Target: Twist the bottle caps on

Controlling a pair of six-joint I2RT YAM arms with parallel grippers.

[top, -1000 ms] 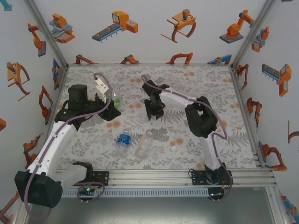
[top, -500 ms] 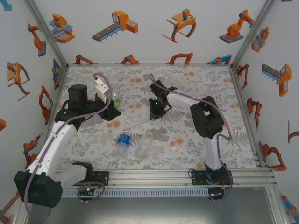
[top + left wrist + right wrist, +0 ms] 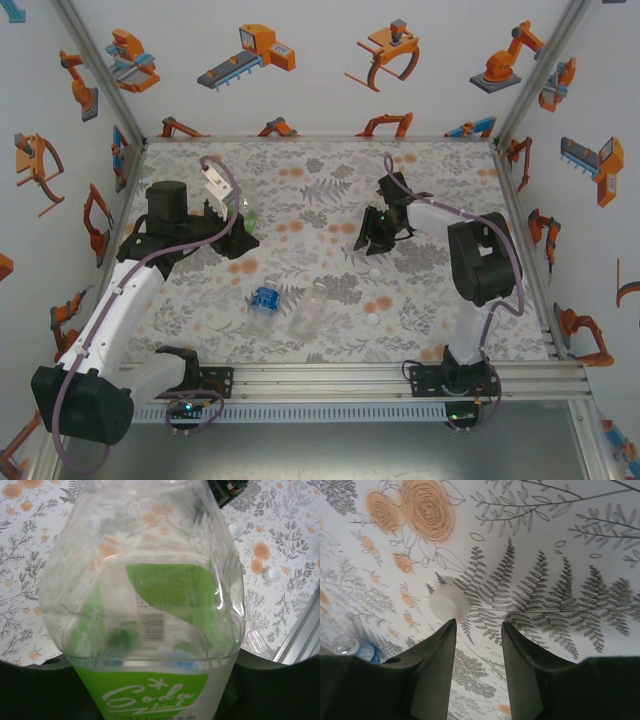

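Looking down from the top camera, the left end effector (image 3: 240, 228) sits at the left-back part of the table (image 3: 440, 180) with the green bottle (image 3: 247, 213) showing as a small green patch at its tip. The left wrist camera gives what that view cannot: the green bottle (image 3: 150, 605) is see-through plastic with a bright green label printed with white script, and dark fingers are pressed against its sides low in the picture, pinching it. Its long axis runs up that picture, away from the lens, and it narrows toward the top edge, where its end is cut off. Two white bottle caps (image 3: 270, 574) lie on the table beyond it to the right, apart from each other.

From above, the right end effector (image 3: 368, 240) hangs over the middle of the table, with one cap (image 3: 374, 270) just in front of it and another cap (image 3: 372, 320) nearer the front edge. The right wrist camera shows the right end effector (image 3: 477, 625) spread, with nothing between its fingers; a round white cap (image 3: 449, 604) lies flat on the table just beyond the left fingertip.

The blue-label bottle (image 3: 264, 298) and the colourless bottle (image 3: 308, 312) lie on their sides, side by side, near the front middle, long axes running roughly front to back.
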